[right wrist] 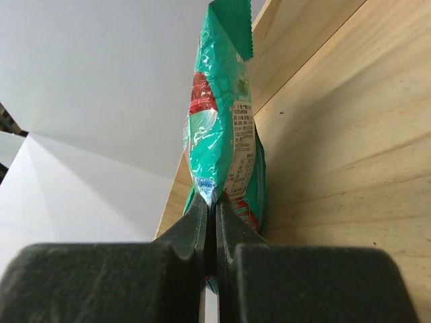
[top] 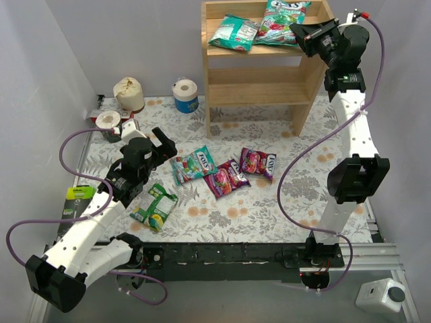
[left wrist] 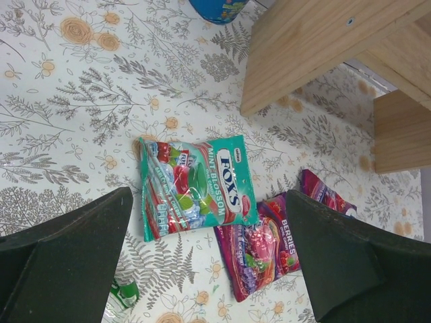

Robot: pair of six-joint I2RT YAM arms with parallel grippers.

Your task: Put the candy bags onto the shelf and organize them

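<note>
We find the right gripper [top: 301, 33] at the top tier of the shelf [top: 262, 74], its jaws pressed together on the near edge of the first teal bag [top: 283, 21]. The right wrist view confirms the pinch: both fingers [right wrist: 192, 225] meet on the bag's sealed edge, and the packet is held at a tilt over the wooden board. The second teal bag [top: 234, 32] rests on the same tier, just beside the first, free of any grip.

The left gripper [top: 165, 142] hangs above the flowered table cover [top: 269, 208] with its jaws spread wide and nothing between them. In its wrist view the third teal bag [left wrist: 195, 185] lies flat on the cloth below, between the two fingers and untouched.

The purple bag [top: 227, 178] lies next to the third teal bag, and the other purple bag [top: 258, 162] lies just beyond it, the two overlapping slightly. The green-and-yellow bag [top: 155, 205] lies on the cloth beside the left arm. The lower tier of the shelf holds no bag
</note>
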